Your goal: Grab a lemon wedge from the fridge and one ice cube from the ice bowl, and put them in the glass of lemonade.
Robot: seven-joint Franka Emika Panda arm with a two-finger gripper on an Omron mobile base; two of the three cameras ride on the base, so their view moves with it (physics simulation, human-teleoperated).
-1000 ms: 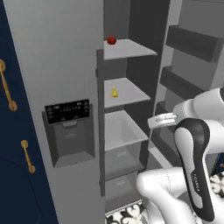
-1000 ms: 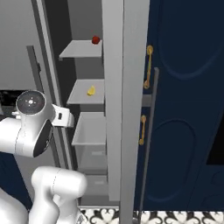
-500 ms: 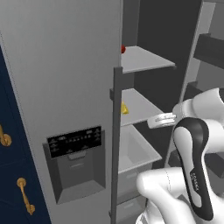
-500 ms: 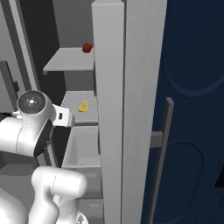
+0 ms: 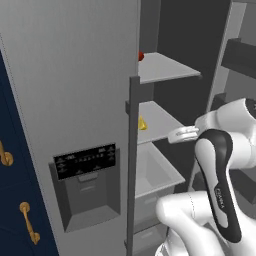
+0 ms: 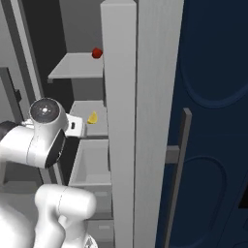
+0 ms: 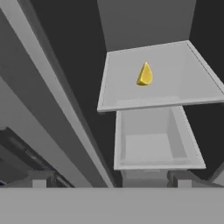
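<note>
Tool [image 7: 111, 179] first: its two tips are sitting spread as wide as they go at the bottom of the hand view, gripping nothing, and pointing into the open fridge [image 5: 75, 75]. Working down in size from there, the middle shelf [image 7: 175, 83] is lying out ahead of the tool with the open drawer [image 7: 153, 144] under its front edge. Now the bit that matters: the lemon wedge [image 7: 145, 74] is sitting on that shelf at roughly 12 o'clock from the tool, nudged a hair toward 1, well apart from the tips. It's standing with its point up, long axis running roughly 12 to 6. I'd guess a straight push forward is what's coming.
</note>
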